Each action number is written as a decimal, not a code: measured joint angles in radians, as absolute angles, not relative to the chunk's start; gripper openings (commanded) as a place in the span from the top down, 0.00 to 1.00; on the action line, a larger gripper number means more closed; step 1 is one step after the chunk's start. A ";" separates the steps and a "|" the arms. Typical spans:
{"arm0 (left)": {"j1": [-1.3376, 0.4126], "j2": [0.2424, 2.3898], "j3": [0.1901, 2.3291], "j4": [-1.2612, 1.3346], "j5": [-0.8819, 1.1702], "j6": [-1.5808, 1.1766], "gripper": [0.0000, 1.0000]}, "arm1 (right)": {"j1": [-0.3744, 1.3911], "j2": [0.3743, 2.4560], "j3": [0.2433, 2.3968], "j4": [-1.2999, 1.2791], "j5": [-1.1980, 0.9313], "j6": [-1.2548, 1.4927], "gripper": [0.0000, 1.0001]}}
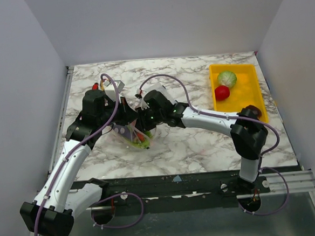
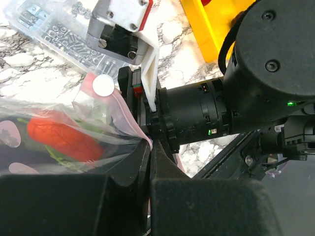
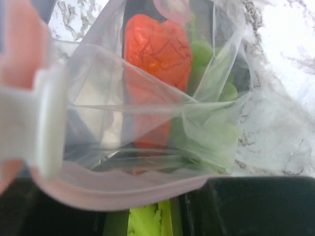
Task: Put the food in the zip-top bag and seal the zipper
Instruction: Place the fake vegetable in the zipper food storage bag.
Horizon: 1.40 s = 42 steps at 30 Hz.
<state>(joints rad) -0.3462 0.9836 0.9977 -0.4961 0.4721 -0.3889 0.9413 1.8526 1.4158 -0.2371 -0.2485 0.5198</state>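
The clear zip-top bag lies mid-table between both grippers. Its pink zipper runs across the bottom of the right wrist view, with a white slider at the left. Inside are an orange-red piece and green pieces. My left gripper is shut on the pink zipper edge. My right gripper is at the bag's mouth, and a bright green pod sits between its fingers. The pale green cabbage and the red fruit lie in a yellow tray.
A rigid clear box of small parts stands behind the bag at the back left. The right arm's wrist crosses close in front of my left gripper. The yellow tray sits at the back right.
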 measured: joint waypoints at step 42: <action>-0.332 0.984 0.989 -0.495 0.476 -0.397 1.00 | 1.016 1.709 1.040 0.236 0.018 0.441 1.00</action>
